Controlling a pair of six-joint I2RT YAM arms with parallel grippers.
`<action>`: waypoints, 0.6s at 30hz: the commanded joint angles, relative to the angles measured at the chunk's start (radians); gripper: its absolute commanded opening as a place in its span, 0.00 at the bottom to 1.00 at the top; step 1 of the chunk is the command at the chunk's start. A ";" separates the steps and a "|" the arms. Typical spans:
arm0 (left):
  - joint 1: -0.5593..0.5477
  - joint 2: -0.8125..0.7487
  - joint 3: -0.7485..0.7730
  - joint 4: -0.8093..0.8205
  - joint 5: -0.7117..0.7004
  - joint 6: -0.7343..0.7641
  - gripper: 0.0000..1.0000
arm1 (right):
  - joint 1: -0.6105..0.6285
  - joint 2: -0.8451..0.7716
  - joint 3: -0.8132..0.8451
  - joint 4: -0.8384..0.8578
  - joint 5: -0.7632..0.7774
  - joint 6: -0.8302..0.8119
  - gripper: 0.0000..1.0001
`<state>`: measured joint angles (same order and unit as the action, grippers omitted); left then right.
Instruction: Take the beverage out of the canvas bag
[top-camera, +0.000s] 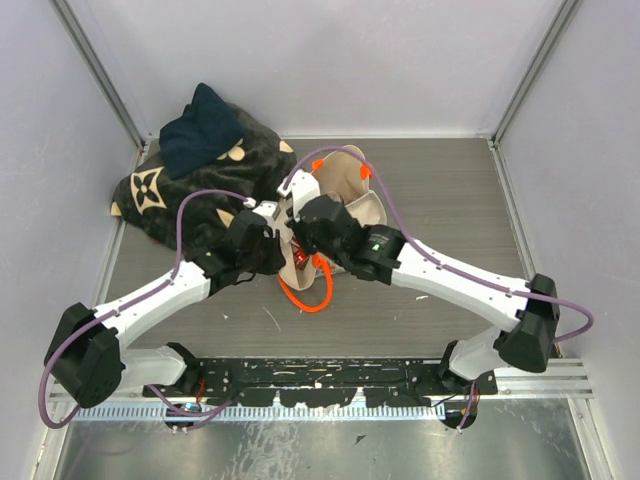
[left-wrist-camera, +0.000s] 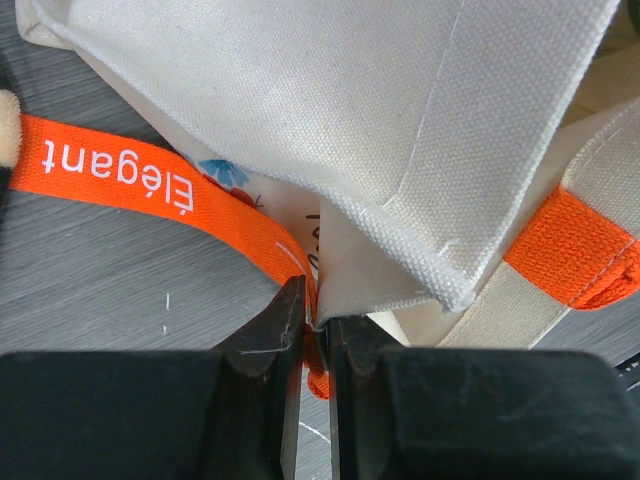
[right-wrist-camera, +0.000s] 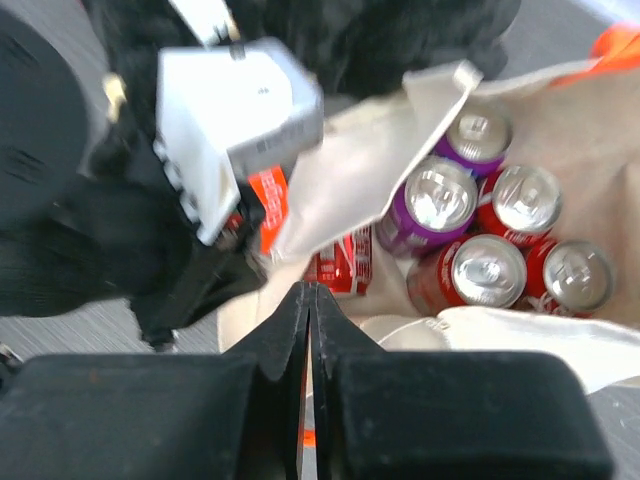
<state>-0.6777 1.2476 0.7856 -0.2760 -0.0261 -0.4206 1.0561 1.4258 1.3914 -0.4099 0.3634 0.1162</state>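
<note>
Cans (right-wrist-camera: 487, 270) lie inside canvas bag (right-wrist-camera: 345, 185), just beyond right claw (right-wrist-camera: 308, 297).

Just beyond our black left gripper (left-wrist-camera: 315, 335), we see the canvas bag (left-wrist-camera: 420, 130) in plain beige. Its strap (left-wrist-camera: 250, 235) is bright orange with white lettering, with a small blue print (left-wrist-camera: 222, 172) beside it. Ahead of our black right gripper (right-wrist-camera: 310, 330), red cans (right-wrist-camera: 480, 272) and purple cans (right-wrist-camera: 435, 205) show silver tops.
</note>
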 joint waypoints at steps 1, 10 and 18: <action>-0.009 -0.017 0.008 -0.090 -0.003 -0.011 0.20 | -0.001 0.049 -0.108 0.083 -0.009 0.009 0.07; -0.016 -0.027 0.019 -0.101 -0.008 -0.014 0.20 | -0.012 0.108 -0.223 0.268 0.001 0.035 0.06; -0.021 -0.056 0.012 -0.115 -0.017 -0.021 0.21 | -0.090 0.195 -0.228 0.357 -0.097 0.058 0.28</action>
<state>-0.6891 1.2144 0.7918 -0.3107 -0.0422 -0.4286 1.0103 1.5768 1.1526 -0.1608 0.3210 0.1463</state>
